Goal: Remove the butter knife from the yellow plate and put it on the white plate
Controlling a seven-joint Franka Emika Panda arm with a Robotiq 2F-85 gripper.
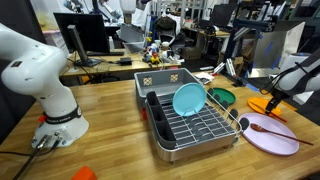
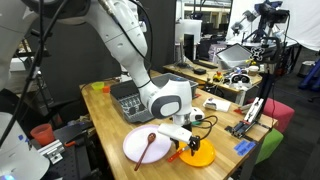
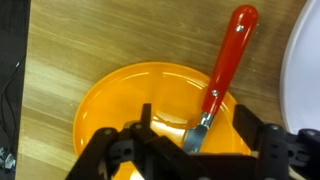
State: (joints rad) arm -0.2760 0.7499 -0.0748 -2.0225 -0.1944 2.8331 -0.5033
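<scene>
In the wrist view the butter knife (image 3: 228,55) has a red handle and a short metal blade. Its blade rests on the yellow plate (image 3: 130,100) and its handle sticks out over the rim above the wooden table. My gripper (image 3: 194,118) is open, just above the plate, with one finger on each side of the blade and not touching it. The white plate (image 3: 308,70) shows at the right edge. In both exterior views the gripper (image 1: 272,98) (image 2: 188,143) hangs over the yellow plate (image 1: 262,104) (image 2: 203,156), beside the white plate (image 1: 282,141) (image 2: 133,152).
A thin red-brown utensil with a rounded end (image 1: 268,128) (image 2: 149,146) lies on the white plate. A dish rack (image 1: 190,128) holds an upright teal plate (image 1: 188,98). A green bowl (image 1: 222,97) sits next to the rack. The table edge is close to both plates.
</scene>
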